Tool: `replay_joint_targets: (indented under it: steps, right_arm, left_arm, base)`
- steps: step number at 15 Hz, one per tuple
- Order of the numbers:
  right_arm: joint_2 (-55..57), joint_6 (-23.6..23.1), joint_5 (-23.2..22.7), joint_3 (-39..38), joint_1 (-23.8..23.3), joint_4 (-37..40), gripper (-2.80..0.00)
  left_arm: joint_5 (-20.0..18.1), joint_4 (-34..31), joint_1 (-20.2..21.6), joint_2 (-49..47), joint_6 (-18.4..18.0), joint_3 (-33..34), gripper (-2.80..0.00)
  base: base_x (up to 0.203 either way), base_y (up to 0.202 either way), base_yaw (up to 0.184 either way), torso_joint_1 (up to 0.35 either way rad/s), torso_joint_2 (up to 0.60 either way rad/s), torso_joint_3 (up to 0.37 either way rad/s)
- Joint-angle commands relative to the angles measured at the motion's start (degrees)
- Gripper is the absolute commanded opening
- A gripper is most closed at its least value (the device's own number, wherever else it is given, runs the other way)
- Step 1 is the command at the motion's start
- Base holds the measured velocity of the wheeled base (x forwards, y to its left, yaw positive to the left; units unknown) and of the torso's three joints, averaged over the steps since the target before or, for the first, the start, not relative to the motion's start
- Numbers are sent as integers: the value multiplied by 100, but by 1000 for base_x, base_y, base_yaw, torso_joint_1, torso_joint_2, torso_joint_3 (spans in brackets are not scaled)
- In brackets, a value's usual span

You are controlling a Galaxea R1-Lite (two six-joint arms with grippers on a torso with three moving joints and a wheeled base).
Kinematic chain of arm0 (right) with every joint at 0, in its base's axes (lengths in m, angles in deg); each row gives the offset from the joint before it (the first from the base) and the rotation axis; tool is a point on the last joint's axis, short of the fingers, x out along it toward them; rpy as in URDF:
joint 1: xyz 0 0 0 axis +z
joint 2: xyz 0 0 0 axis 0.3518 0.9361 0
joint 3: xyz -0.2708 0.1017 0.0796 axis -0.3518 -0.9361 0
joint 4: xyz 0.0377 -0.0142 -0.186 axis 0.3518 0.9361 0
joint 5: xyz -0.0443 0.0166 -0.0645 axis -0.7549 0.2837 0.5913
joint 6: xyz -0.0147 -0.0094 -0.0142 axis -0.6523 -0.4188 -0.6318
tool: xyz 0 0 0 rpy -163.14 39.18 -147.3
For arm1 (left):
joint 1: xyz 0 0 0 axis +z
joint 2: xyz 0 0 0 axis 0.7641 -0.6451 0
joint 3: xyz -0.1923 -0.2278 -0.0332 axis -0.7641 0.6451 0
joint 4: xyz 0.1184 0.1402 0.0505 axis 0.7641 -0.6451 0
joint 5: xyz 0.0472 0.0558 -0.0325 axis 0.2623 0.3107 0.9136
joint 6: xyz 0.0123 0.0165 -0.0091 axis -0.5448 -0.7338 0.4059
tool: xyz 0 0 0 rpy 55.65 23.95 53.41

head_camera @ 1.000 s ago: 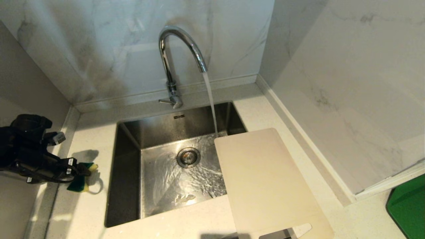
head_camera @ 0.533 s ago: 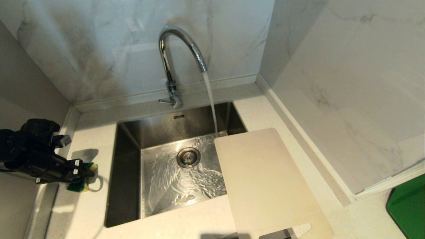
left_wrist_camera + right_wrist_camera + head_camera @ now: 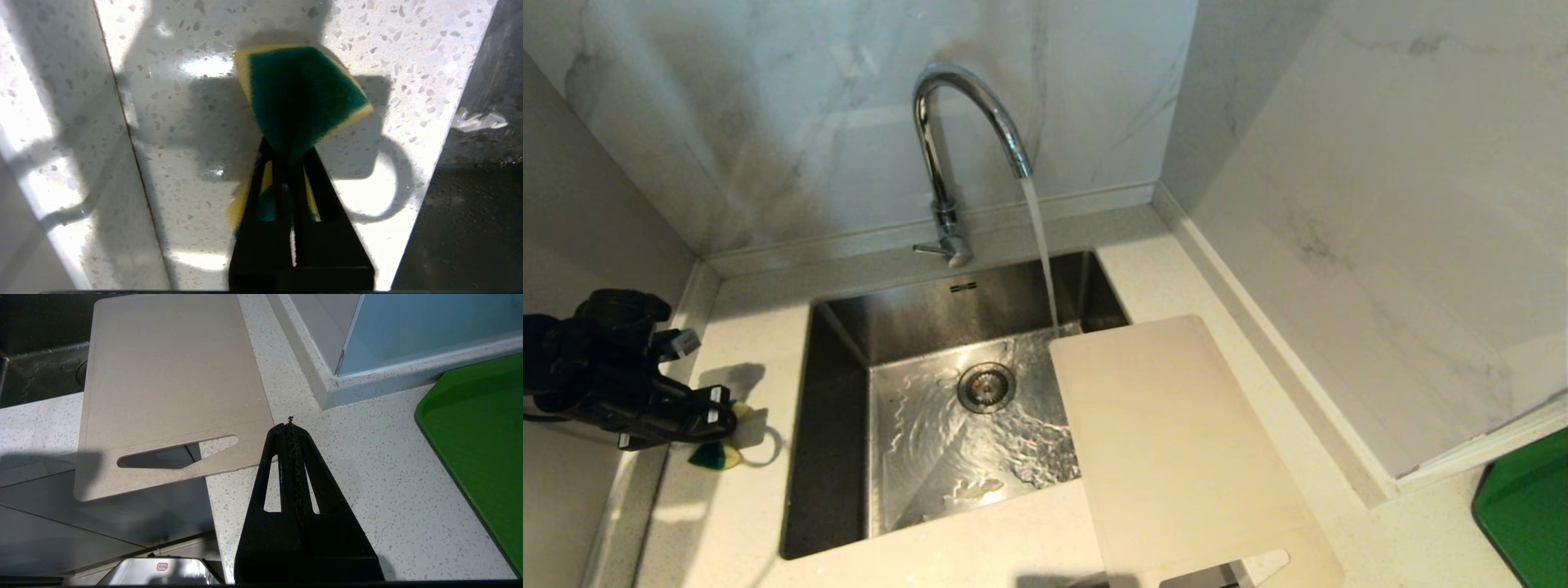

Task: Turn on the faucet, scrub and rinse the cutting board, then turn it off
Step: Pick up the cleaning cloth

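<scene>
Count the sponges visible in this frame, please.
1. A green-and-yellow sponge sits pinched in the left gripper over the counter, left of the sink. Others may lie outside the views.

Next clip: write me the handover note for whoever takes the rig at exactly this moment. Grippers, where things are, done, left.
Left gripper: shut on the sponge, over the counter left of the sink.
Right gripper: shut, empty, parked over the counter beside the board's slot end.
Faucet: on, its stream falling into the sink just past the board's far edge.
Board: flat across the sink's right rim and the counter, slot end overhanging the front edge; looks dry.
Done: water on, sponge gripped.
Left: carry the sponge to the board, scrub, rinse, turn the faucet off.
</scene>
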Motion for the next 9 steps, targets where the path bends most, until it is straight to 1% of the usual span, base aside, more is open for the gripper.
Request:
replay_joint_targets:
  steps: [1, 3, 5, 9]
  right_arm:
    - [0, 3, -1, 0, 7, -3, -280]
    - [0, 3, -1, 0, -2, -3, -280]
    - [0, 3, -1, 0, 3, -3, -280]
    - [0, 20, -1, 0, 7, -3, -280]
  left_arm:
    - [-5, -18, -49, 77, 12, -20, -280]
    - [-5, -118, -62, 271, 12, -102, -280]
    - [-14, -510, -90, 568, 19, -352, -280]
    - [-15, -1270, -318, 1360, 151, -924, -280]
  base:
    - [0, 0, 0, 0, 0, 0]
    - [0, 0, 0, 0, 0, 0]
    - [0, 0, 0, 0, 0, 0]
    - [0, 0, 0, 0, 0, 0]
